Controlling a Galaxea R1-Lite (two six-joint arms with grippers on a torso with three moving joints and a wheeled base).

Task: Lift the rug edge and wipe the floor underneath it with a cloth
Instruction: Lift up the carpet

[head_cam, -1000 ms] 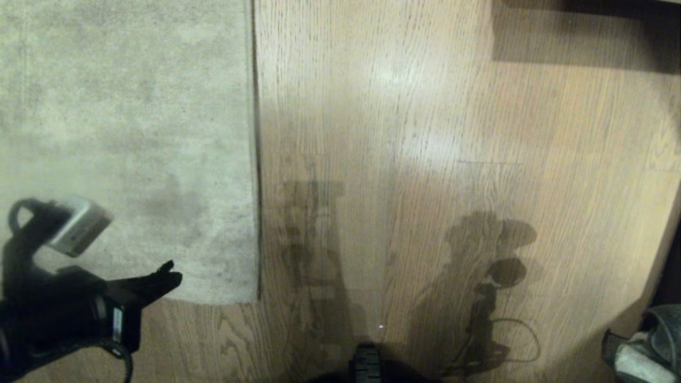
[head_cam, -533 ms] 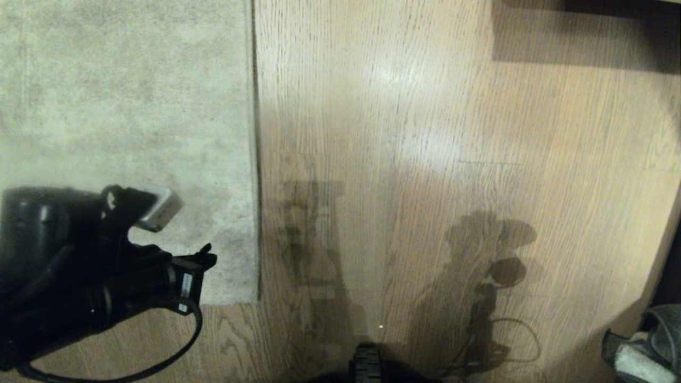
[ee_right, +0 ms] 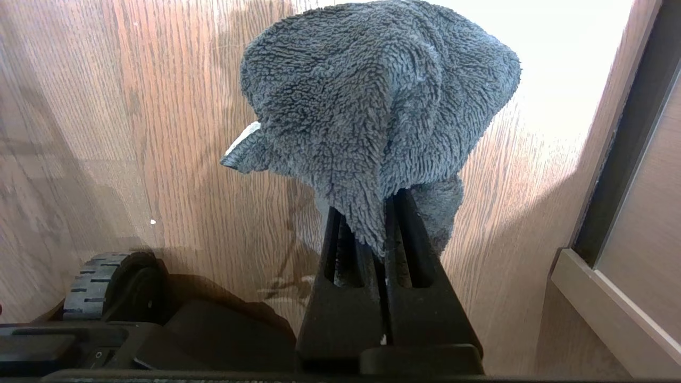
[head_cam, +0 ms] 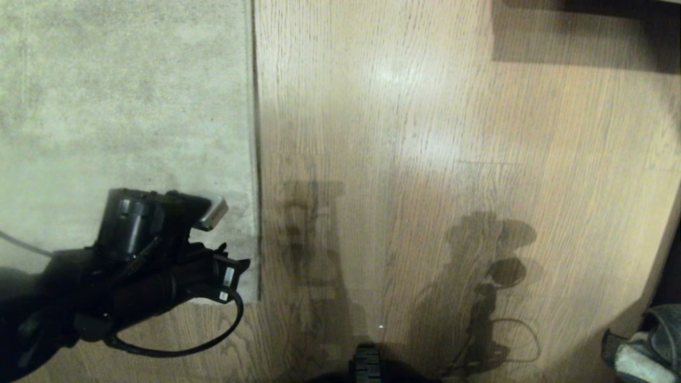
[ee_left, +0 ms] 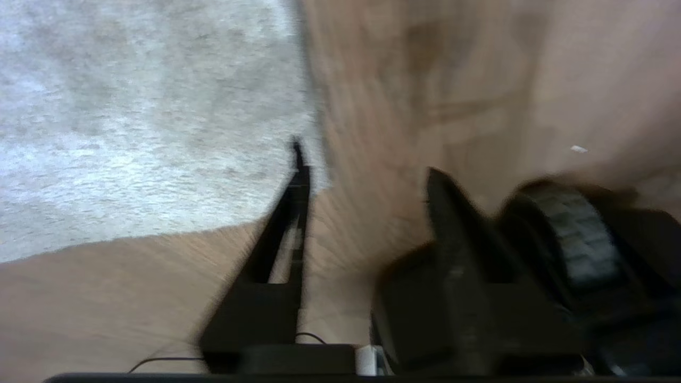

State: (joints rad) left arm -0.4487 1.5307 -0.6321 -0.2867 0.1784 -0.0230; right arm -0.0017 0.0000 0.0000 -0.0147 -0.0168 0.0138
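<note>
The pale grey-beige rug [head_cam: 122,117] fills the left of the head view. Its straight rug edge [head_cam: 255,159] runs down to a square corner [head_cam: 254,298] on the wood floor [head_cam: 425,159]. My left gripper [ee_left: 363,158] hovers open and empty just above that corner, one finger [ee_left: 293,213] over the rug's border and the other finger [ee_left: 447,234] over bare floor. In the head view the left gripper [head_cam: 234,256] shows as a dark mass at the corner. My right gripper [ee_right: 372,213] is parked low at the right, shut on the dark grey cloth [ee_right: 372,96], which shows at the picture's edge [head_cam: 633,364].
A dark piece of furniture with its shadow [head_cam: 585,37] crosses the far right. A wooden frame or baseboard [ee_right: 601,298] stands close to the right gripper. The robot's base [head_cam: 367,367] and its wheel [ee_right: 90,287] sit near the floor in front.
The left arm has come down toward the rug at its near corner. Its fingers, together a second ago, now stand apart. The right arm and the cloth have not moved.
</note>
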